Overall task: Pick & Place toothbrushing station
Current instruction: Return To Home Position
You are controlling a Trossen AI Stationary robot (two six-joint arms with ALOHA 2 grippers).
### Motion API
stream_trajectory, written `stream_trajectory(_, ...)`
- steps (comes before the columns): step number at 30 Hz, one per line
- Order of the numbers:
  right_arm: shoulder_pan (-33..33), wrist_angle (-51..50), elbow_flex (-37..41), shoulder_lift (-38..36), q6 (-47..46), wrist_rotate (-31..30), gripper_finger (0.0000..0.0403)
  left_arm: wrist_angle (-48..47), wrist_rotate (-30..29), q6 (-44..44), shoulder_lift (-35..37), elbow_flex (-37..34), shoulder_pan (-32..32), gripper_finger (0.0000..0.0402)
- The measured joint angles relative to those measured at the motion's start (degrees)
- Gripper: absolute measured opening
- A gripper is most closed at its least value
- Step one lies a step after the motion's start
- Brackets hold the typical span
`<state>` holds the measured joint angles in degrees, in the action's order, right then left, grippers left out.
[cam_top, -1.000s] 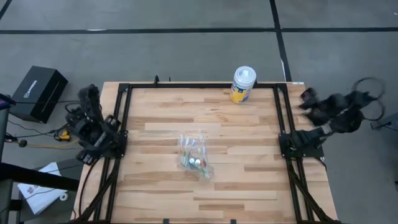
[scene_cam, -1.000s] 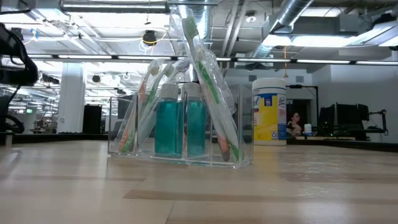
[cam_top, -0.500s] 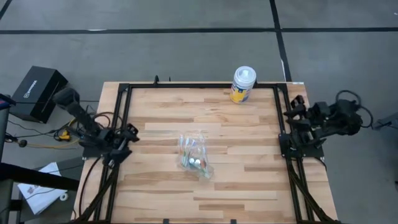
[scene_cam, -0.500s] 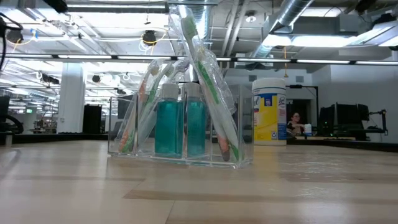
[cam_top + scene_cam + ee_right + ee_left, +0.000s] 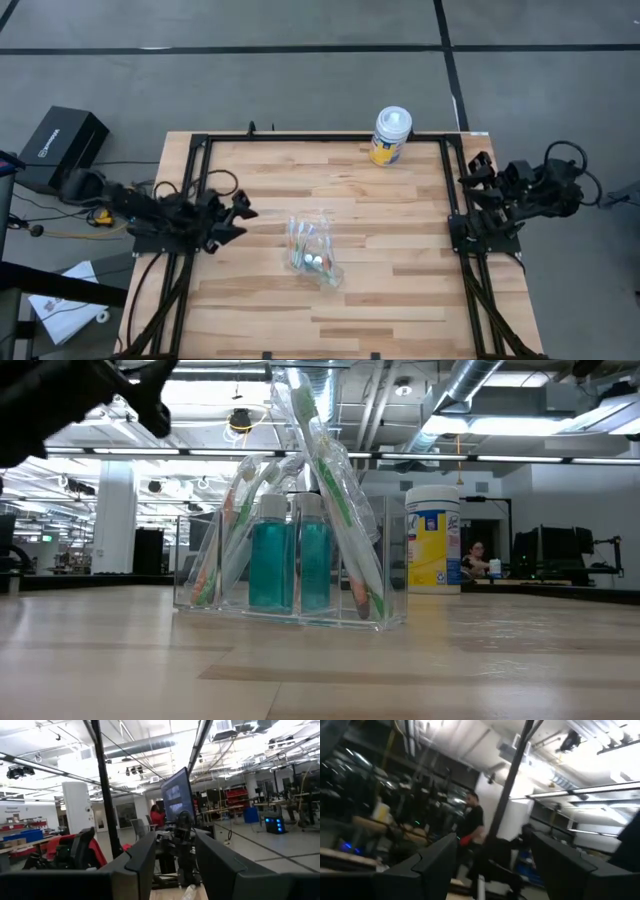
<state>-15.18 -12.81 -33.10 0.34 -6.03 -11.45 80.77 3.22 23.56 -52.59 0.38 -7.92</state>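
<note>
A clear plastic holder stands near the table's middle, its flat bottom on the wood. It holds two teal-and-white tubes upright and several slim toothbrushes that lean, with green, orange and white showing. My left gripper is open and empty, above the table to the left of the holder. It also shows at the low view's top left and in its own wrist view. My right gripper is open and empty over the table's right rail; its wrist view shows the gap.
A white-and-yellow wipes canister stands at the table's far edge, right of centre; the low view shows it behind the holder. Black frame rails run along the left and right sides. A black box sits on the floor at the left.
My left arm has unfolded from the table's left edge and reached right, and its gripper now hangs over the table near the holder. My right arm has swung in from beyond the right edge to the right rail, then held still. The holder has not moved.
</note>
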Motion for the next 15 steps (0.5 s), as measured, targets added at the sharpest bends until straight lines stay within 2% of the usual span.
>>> stream_trajectory(3,0.0,-0.3,0.0,0.0,0.0,-0.3,0.0128,1.1,9.3,5.4,1.1,0.0,7.4,0.0249)
stream_trajectory(6,0.0,-1.8,-0.5,0.0,0.0,-0.3,0.0128,2.4,17.1,7.4,5.9,0.5,13.6,0.0249)
stream_trajectory(9,0.0,-4.1,-2.3,0.0,-0.7,-0.6,0.0128,-6.1,24.5,13.6,11.8,0.9,19.7,0.0249)
stream_trajectory(11,0.0,-5.8,-3.4,0.0,-0.7,-0.6,0.0128,-11.3,26.5,15.4,15.6,0.9,22.7,0.0249)
stream_trajectory(15,0.0,-8.2,-4.8,0.0,-0.5,-1.1,0.0128,-14.5,28.3,14.5,23.3,0.9,28.7,0.0249)
